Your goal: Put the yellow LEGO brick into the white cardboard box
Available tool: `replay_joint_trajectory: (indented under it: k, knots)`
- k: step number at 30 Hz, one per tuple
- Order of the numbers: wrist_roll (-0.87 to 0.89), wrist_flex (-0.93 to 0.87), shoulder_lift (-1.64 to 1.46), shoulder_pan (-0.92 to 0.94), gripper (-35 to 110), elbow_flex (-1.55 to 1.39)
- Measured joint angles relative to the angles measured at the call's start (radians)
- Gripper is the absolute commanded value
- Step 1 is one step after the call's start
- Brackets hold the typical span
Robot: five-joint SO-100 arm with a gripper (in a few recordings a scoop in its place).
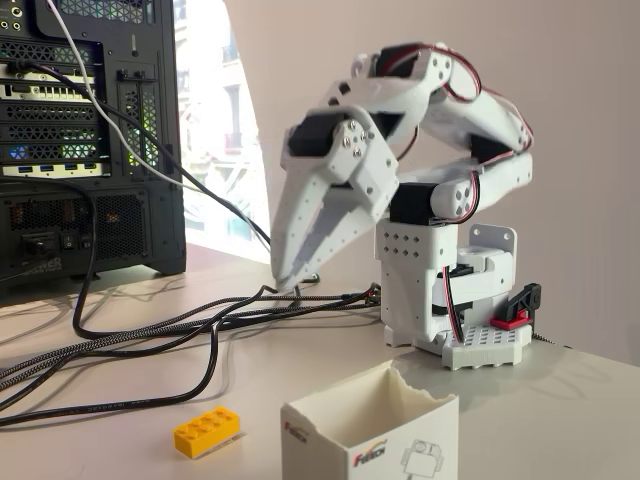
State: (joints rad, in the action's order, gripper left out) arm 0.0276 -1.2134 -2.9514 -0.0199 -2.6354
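White cardboard box [370,430] nearest, yellow LEGO brick [206,431] beside it on worktop [120,440], arm folded, clenched empty end effector [287,275] pointing down behind them

Bare table [120,440] around yellow LEGO brick [206,431]; cables [150,335] behind; white cardboard box [372,432] right, open-topped.

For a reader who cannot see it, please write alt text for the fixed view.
A white robot arm is folded over its base, its claw pointing down near black cables. In front, a yellow LEGO brick lies on the table, left of an open white cardboard box.
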Motion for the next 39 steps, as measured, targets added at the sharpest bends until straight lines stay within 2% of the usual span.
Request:
replay_joint_trajectory:
  k: [6, 13, 20, 30, 39]
  knots:
    - [0.166, 0.008, 0.183, 0.015, 1, 0.130]
    - [0.466, 0.014, 0.337, 0.025, 8, 0.213]
    - [0.739, 0.091, 0.505, 0.023, 29, 0.232]
    - [1.003, 0.141, 0.721, 0.032, 45, 0.245]
    - [1.170, 0.213, 0.765, 0.032, 44, 0.222]
